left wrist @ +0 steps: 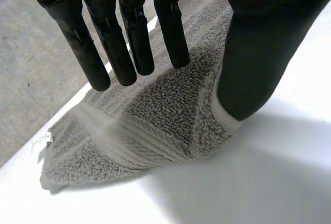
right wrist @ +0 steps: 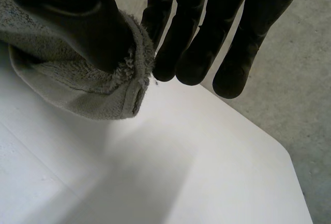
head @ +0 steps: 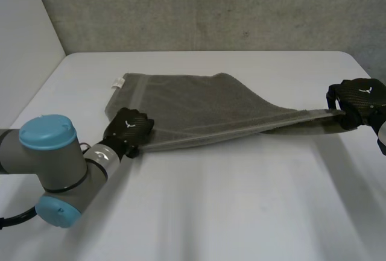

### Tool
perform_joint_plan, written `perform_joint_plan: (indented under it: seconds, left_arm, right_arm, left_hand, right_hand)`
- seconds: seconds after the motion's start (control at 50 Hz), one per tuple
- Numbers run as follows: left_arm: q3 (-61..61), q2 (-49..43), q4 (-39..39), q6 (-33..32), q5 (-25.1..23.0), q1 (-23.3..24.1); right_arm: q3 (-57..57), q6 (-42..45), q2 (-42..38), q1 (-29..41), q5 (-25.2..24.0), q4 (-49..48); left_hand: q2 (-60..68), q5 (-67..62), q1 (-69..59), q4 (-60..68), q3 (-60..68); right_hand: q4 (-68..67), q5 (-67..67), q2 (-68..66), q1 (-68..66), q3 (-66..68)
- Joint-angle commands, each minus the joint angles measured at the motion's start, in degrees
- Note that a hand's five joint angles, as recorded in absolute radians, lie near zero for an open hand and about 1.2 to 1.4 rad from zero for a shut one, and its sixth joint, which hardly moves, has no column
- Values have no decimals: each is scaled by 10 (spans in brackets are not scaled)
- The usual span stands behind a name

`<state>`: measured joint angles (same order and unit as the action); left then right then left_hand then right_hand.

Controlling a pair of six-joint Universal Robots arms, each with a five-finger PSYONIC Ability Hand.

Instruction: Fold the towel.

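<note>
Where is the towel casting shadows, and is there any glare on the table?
Head view: the towel throws a soft shadow on the table below its raised end at the right hand; no glare. Right wrist view: a soft shadow under the pinched corner. Left wrist view: towel evenly lit, left hand dark.

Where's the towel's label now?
In the head view, the white label sits at the far left corner of the towel, just beyond the left robot hand.

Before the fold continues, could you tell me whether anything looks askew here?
Yes: the towel is skewed, drawn into a narrow bunched taper toward the right hand, which pinches that end, while the left hand is open at the near corner.
</note>
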<state>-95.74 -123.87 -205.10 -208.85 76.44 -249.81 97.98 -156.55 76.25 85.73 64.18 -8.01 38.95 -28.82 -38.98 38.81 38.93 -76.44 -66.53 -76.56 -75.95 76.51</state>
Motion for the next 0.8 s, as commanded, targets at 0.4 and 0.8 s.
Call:
perform_joint_plan:
  seconds: [0.4,0.8]
  left_arm:
    - [6,207,2,61,49,-16]
    - [146,218,224,49,42,-28]
  right_arm:
    - [-49,-9,131,2,0,16]
    - [-370,179,27,50,4,381]
  left_hand:
    - [410,-412,-410,412,411]
    - [410,-412,-410,412,411]
  right_hand:
    - [-36,-35,-34,-41,35]
    - [-36,-35,-34,-41,35]
